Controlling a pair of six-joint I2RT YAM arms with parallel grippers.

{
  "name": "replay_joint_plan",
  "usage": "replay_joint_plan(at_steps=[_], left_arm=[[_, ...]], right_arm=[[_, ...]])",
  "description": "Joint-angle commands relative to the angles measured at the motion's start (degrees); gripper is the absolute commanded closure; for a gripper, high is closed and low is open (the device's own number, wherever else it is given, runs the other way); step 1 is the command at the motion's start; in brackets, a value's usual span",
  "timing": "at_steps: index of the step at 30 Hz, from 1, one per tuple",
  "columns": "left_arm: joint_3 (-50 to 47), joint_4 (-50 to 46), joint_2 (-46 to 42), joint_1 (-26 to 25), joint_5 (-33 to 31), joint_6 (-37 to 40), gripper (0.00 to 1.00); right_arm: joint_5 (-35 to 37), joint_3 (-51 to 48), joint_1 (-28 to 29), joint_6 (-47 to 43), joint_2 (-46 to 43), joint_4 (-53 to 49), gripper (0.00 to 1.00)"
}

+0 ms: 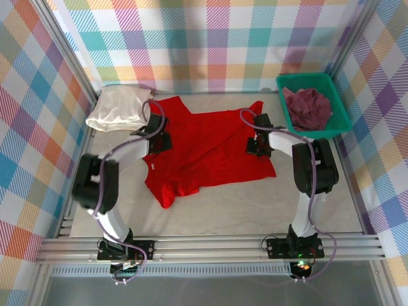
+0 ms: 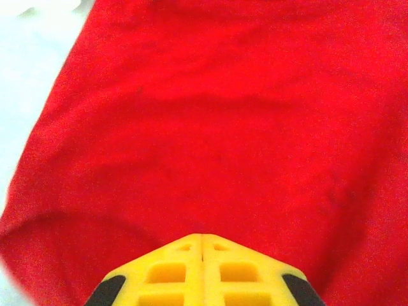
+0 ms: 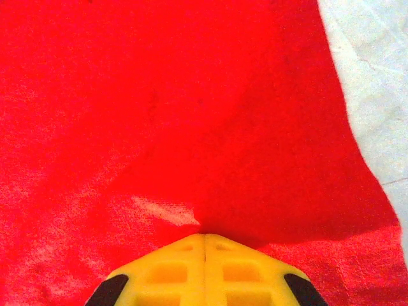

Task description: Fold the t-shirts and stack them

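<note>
The right gripper [image 3: 204,236], yellow fingers pressed together, seems to pinch the bright red cloth t-shirt [image 1: 210,150] spread on the pale table [image 1: 255,210], with the left gripper closed and empty above it.

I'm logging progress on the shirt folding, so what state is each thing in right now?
red t-shirt: unfolded, spread rumpled on the table, pinched by the right gripper.
cream-white t-shirt: folded at the far left corner.
maroon t-shirt: crumpled inside the green mesh basket.
green mesh basket: upright at far right, holding the maroon t-shirt.
left gripper: shut and empty above the red t-shirt.
right gripper: shut on the red t-shirt.
</note>
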Motion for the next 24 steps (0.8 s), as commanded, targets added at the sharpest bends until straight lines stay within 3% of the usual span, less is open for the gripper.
replay_joint_plan(at_steps=[1,4,9,15,19,24], left_arm=[[8.3,-4.3,8.5,1.0,0.2,2.6,1.00],[13.0,-3.2,13.5,1.2,-2.0,2.7,1.00],[27.1,-11.8,23.8,1.4,-0.3,3.4,1.00],[30.6,-12.3,26.8,1.4,0.3,3.4,1.00],[33.4,-14.0,28.5,1.4,1.1,4.1,1.00],[38.6,-16.5,31.6,1.4,1.6,4.5,1.00]], right_arm=[[1.7,-5.7,-0.3,3.9,-2.2,-0.1,1.00],[3.1,-10.6,-0.4,6.2,-5.8,-1.0,1.00],[3.2,-18.9,-0.5,9.2,-13.2,-2.8,1.00],[3.3,-24.7,-2.0,10.4,-20.7,-6.3,1.00],[2.9,-23.2,-2.3,7.7,-26.1,-7.4,1.00],[2.4,-11.7,-2.1,3.5,-25.5,-11.0,1.00]])
